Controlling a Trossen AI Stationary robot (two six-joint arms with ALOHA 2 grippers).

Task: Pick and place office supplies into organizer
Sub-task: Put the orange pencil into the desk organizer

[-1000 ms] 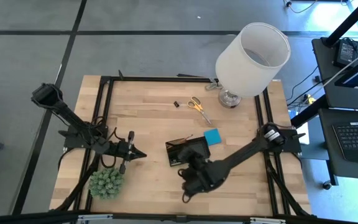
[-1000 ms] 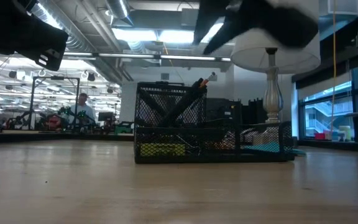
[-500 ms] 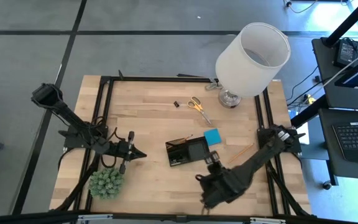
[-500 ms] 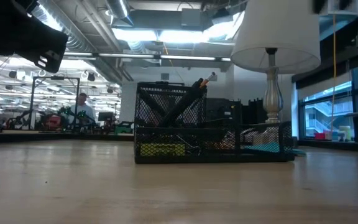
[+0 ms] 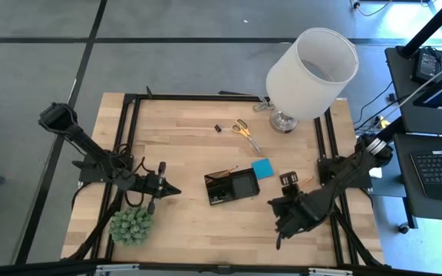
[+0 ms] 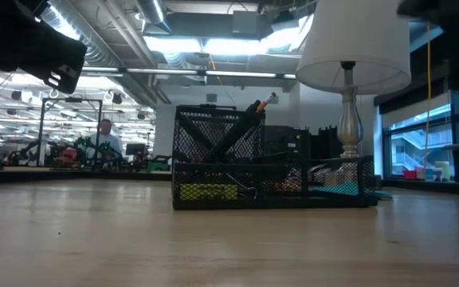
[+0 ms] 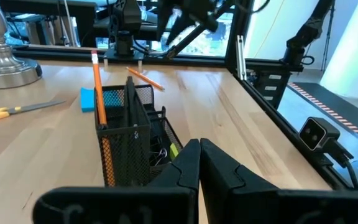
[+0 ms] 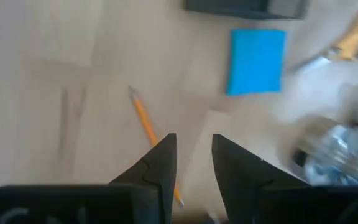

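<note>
The black mesh organizer (image 5: 232,186) stands mid-table and holds an orange pencil (image 7: 98,93) leaning upright and pens. The blue pad (image 5: 262,169) lies flat just right of it. Yellow-handled scissors (image 5: 244,130) and a black clip (image 5: 217,128) lie farther back. Another orange pencil (image 8: 148,130) lies flat on the wood, right of the pad. My right gripper (image 5: 288,182) hovers over this pencil, pointing down, open with a narrow gap (image 8: 190,165), touching nothing. My left gripper (image 5: 169,188) waits left of the organizer, shut (image 7: 199,163).
A big white lamp (image 5: 311,70) stands at the far right corner, its base (image 5: 285,120) behind the pad. A green spiky plant ball (image 5: 131,225) sits at the near left. Black frame rails run along the table's left and right sides. Bare wood lies in front of the organizer.
My right arm has swung from the organizer's near side toward the table's right edge and slightly farther back, ending above the loose pencil right of the blue pad. It has passed out of the middle of the low view. Nothing on the table has moved.
</note>
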